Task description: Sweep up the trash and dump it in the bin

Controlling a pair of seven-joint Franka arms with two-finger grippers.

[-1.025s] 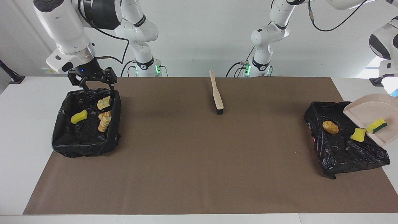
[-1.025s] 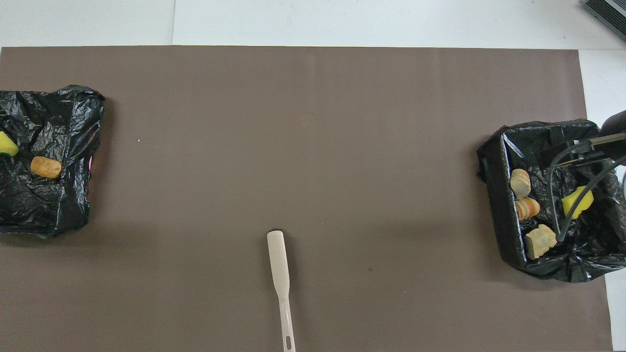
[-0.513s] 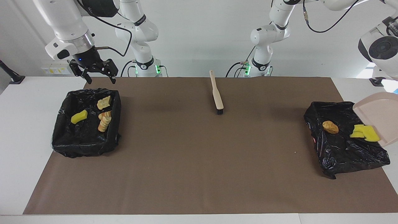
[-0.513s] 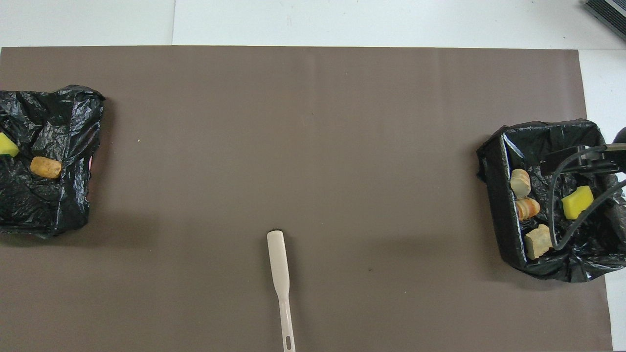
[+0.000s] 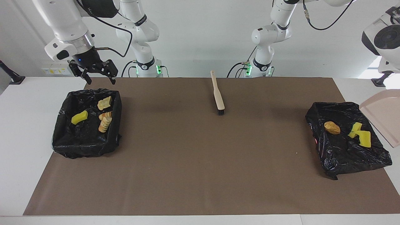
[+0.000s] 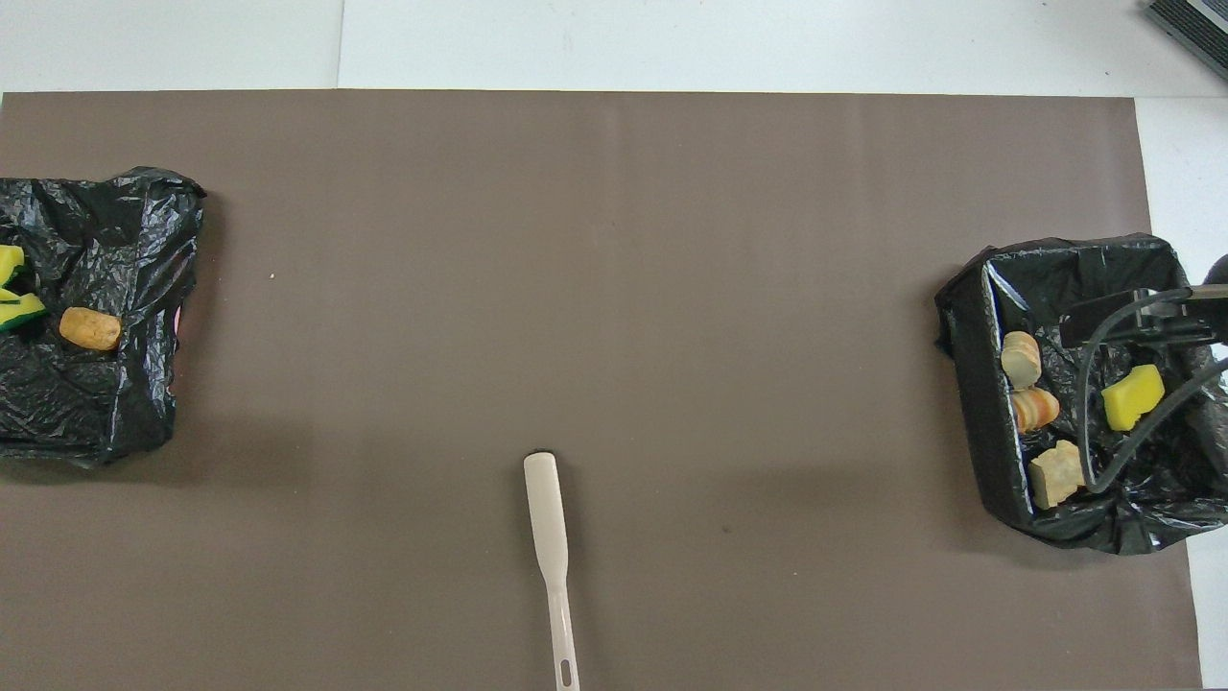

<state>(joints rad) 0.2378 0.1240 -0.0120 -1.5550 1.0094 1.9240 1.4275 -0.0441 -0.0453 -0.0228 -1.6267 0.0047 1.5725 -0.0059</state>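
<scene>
Now the right jaws are held wide and empty, lifted clear above the lined bin [image 5: 64,103] at the counter's right-arm end. The brush [image 5: 217,95] is left lying by the robots' edge. The yellow sponge pieces [image 5: 362,137] have just been slid off the dustpan [image 5: 382,115] into the other bin [image 5: 315,112], beside the brown lump [image 5: 332,127]; that dump is judged done. The left jaws, unseen, are taken as closed. No writing can be read.

White wall [image 5: 200,34] — brown mat [image 5: 200,156] on white table [image 5: 18,140].
</scene>
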